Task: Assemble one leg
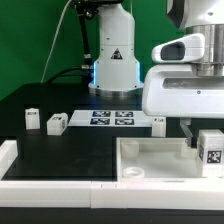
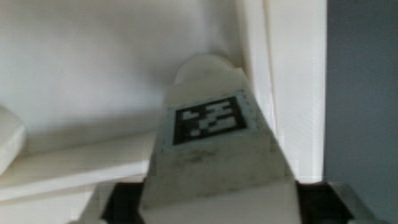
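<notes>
Gripper [image 1: 207,140] closing on leg [image 1: 211,148] | leg: white plastic block, checkered marker | over rimmed white panel [image 1: 150,160]

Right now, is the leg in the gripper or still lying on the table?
In the gripper: the leg stands between its closing fingers on the white panel; three other legs lie on the table.
</notes>
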You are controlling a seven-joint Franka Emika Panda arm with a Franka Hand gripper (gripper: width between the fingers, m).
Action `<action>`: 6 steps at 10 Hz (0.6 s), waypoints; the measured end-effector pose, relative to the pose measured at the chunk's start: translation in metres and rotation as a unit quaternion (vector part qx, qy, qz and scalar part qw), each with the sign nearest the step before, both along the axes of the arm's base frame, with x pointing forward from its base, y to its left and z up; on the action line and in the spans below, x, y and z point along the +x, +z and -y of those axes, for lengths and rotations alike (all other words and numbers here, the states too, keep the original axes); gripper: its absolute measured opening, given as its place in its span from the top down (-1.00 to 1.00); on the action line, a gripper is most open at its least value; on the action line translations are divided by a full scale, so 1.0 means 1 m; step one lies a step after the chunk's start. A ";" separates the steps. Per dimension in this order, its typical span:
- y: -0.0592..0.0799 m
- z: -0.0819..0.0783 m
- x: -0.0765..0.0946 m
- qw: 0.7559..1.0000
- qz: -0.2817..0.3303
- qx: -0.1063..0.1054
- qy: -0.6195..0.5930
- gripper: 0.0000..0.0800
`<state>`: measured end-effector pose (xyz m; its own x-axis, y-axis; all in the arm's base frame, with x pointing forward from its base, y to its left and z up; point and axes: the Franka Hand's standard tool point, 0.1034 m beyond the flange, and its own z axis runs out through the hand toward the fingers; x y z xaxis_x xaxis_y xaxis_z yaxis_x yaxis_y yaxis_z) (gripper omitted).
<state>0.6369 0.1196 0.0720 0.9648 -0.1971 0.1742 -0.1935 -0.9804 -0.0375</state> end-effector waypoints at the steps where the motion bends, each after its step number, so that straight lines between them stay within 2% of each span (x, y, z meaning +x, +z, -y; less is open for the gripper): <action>1: 0.000 0.000 0.000 1.000 0.000 0.003 -0.019 0.27; 3: 0.000 0.000 0.000 0.999 -0.001 0.007 -0.037 0.27; 6: 0.000 0.019 0.001 0.978 0.000 0.022 -0.210 0.27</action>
<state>0.6377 0.1007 0.0725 0.7978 -0.5824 0.1562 -0.5779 -0.8124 -0.0773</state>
